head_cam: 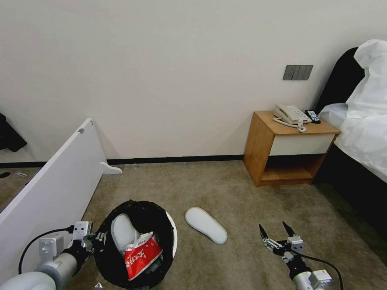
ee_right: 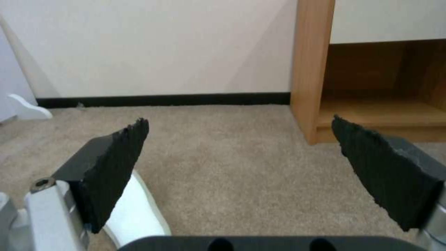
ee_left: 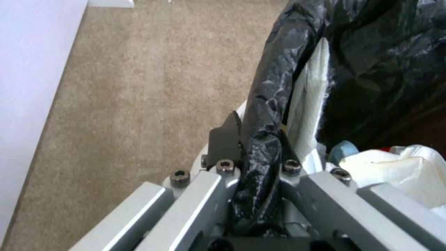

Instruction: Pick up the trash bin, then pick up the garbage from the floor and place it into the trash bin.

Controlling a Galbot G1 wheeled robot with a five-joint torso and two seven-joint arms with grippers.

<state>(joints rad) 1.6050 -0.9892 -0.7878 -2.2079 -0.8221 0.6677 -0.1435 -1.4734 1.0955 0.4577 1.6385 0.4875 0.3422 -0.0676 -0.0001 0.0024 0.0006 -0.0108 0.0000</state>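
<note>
Left claw (head_cam: 96, 237) clamps the trash bin (head_cam: 105, 257) rim; right claw (head_cam: 276, 233), spread empty, must reach the floor's remaining slipper (head_cam: 206, 224).

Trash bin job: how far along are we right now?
Done: the left pincer is clamped on the trash bin rim, and one white slipper and a red-and-white carton already lie inside. In hand: the right pincer hangs open above the carpet. Left: the second slipper on the floor beside the bin.

Hotel bedroom: bed (head_cam: 363, 121), nightstand (head_cam: 288, 149), phone (head_cam: 290, 114), carpet (head_cam: 225, 185).
</note>
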